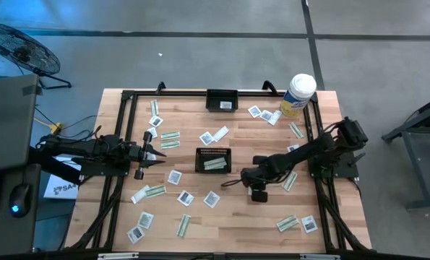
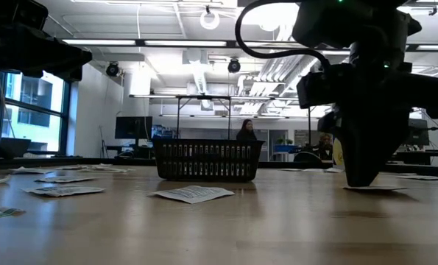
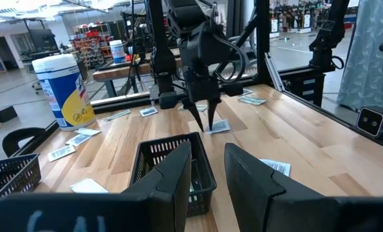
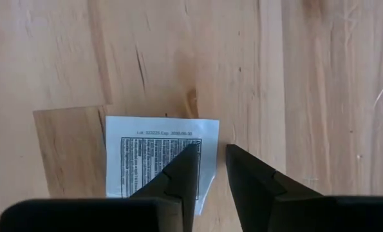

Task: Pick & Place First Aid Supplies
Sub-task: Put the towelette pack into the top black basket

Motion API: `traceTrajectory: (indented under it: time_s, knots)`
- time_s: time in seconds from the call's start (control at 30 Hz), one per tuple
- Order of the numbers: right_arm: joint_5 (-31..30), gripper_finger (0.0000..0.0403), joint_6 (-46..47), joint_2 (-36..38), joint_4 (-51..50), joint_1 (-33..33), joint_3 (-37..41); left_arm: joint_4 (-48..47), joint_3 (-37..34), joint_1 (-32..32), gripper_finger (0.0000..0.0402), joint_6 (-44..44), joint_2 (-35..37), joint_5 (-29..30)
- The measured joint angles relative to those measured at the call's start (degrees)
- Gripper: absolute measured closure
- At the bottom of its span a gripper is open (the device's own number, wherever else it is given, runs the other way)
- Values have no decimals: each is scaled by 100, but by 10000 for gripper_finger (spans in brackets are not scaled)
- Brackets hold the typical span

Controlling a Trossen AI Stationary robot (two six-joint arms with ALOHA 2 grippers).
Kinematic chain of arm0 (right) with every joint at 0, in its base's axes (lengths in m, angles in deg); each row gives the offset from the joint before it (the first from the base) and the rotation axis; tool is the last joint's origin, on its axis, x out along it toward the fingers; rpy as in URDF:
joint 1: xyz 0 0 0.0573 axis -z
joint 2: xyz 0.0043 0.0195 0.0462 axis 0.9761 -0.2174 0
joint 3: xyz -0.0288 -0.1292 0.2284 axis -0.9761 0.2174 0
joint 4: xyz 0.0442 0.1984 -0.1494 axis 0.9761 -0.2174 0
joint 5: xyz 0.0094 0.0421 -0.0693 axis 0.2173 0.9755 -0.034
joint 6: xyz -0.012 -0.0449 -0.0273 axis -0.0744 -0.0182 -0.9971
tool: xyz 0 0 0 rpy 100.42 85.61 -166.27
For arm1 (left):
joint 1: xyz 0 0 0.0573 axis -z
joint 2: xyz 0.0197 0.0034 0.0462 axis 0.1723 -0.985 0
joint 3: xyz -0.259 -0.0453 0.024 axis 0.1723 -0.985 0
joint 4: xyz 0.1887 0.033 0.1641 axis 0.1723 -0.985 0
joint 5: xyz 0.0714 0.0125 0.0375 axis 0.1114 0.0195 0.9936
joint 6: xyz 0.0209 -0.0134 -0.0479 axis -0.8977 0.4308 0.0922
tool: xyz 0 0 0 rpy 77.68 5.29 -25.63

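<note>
Pale wooden table in a black frame, grey floor around it, lit workshop behind. Scattered across the wood: first aid packets, square white ones and narrow green-and-white strips. At centre of the high view, a small black basket with one green strip inside; a second basket at the upper edge; a white-and-yellow canister at upper right.

Right tool right of the centre basket, pointing down at the table, fingers slightly apart with bare wood showing between them, grasping nothing. Directly below it, a square white packet flat on the wood, one fingertip over its edge.

Left tool at left centre, raised, aimed toward the basket, fingers parted and empty.
</note>
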Motion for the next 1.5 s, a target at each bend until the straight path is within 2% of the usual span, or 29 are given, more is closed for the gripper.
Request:
traceTrajectory:
  time_s: [0.3,0.57,0.83,0.97,1.13,1.3,1.5]
  knots:
    - [-18,396,209,0,2,8,51,0,0,0,309,1,0,2]
    - [-94,402,596,230,-512,-113,-234,-2,0,-1,309,0,0,2]
    - [-447,397,963,389,-938,-408,-748,0,0,-1,309,1,-1,1]
    - [-301,387,1494,402,-949,-566,-816,-1,0,0,309,0,0,0]
    - [-77,345,2064,402,-964,-859,-812,-2,0,-2,309,-1,-1,0]
    - [-439,303,2206,404,-750,-1288,-812,-1,0,-1,309,1,1,2]
    - [-738,290,2233,404,-675,-1734,-812,-1,0,-1,309,-1,0,2]
